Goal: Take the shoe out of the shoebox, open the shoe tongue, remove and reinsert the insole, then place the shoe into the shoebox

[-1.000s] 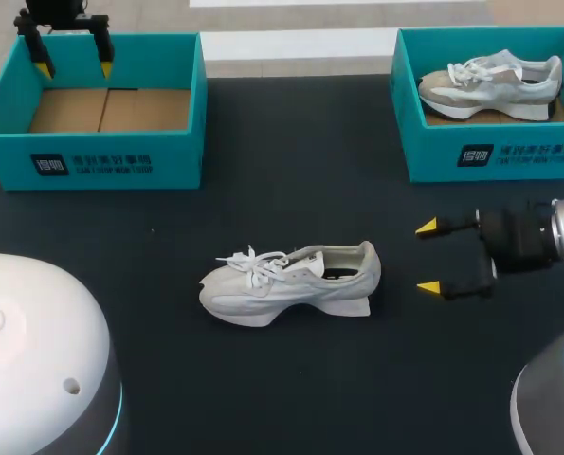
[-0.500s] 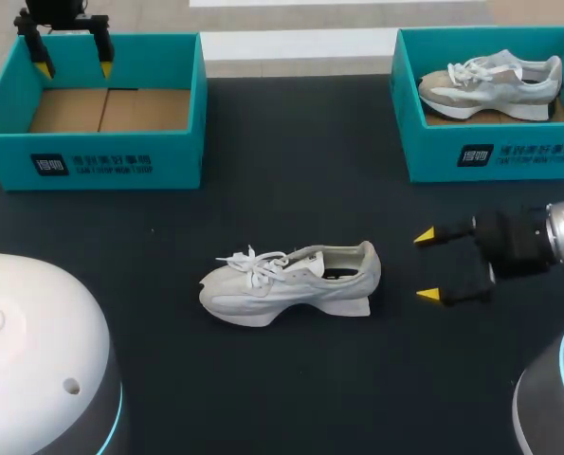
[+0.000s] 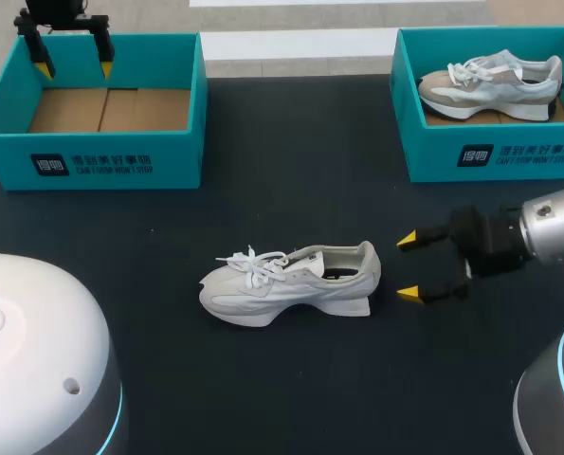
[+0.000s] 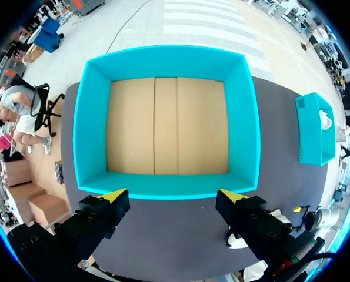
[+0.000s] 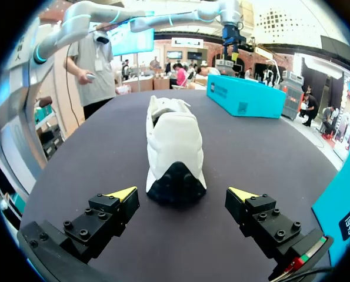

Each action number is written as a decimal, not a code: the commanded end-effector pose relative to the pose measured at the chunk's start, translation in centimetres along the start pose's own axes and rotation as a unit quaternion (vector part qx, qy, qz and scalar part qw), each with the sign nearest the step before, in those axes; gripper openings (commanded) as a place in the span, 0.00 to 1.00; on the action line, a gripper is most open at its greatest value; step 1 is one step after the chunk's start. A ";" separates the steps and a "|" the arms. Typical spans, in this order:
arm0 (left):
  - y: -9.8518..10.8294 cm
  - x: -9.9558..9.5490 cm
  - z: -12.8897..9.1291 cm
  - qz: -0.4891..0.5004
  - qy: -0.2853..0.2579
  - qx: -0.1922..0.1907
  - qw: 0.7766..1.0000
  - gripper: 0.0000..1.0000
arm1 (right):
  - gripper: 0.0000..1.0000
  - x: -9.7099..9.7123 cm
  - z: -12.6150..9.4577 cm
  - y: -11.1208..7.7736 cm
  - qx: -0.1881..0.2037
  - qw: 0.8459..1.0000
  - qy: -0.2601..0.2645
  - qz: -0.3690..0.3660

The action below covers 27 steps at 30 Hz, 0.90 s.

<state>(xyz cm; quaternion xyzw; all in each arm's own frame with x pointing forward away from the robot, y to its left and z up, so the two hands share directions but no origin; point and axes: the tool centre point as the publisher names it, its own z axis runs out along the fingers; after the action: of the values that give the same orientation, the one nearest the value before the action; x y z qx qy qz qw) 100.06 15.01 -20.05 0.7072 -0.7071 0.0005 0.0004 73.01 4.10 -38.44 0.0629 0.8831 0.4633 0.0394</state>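
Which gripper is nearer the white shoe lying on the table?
The right. The right gripper is open just off the heel of the shoe; the left gripper hangs over the far rim of the empty shoebox.

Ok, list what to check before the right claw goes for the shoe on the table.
1. Right claw open: ok.
2. Shoe upright on its sole, heel toward that claw: ok.
3. Heel lined up with the gap between the fingers, per the right wrist view: ok.
4. Heel between the fingers: not ok, the claw is short of it.
5. Left claw out of the way, open at the empty shoebox: ok.
6. Insole seated inside: cannot tell.
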 end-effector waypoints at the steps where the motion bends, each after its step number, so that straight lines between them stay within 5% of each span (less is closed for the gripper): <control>1: 0.0 0.0 0.0 0.000 0.000 0.000 1.000 1.00 | 1.00 0.0 1.4 0.5 0.005 1.000 0.000 -0.006; 27: 0.0 0.0 0.0 0.000 0.000 0.000 1.000 1.00 | 1.00 0.2 5.4 1.6 -0.021 0.999 0.020 -0.025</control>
<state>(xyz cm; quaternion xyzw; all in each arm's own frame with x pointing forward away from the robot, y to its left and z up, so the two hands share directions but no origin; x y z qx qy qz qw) 100.06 15.01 -20.05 0.7071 -0.7071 0.0006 0.0004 73.51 8.82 -39.89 0.0295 0.8748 0.4824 0.0325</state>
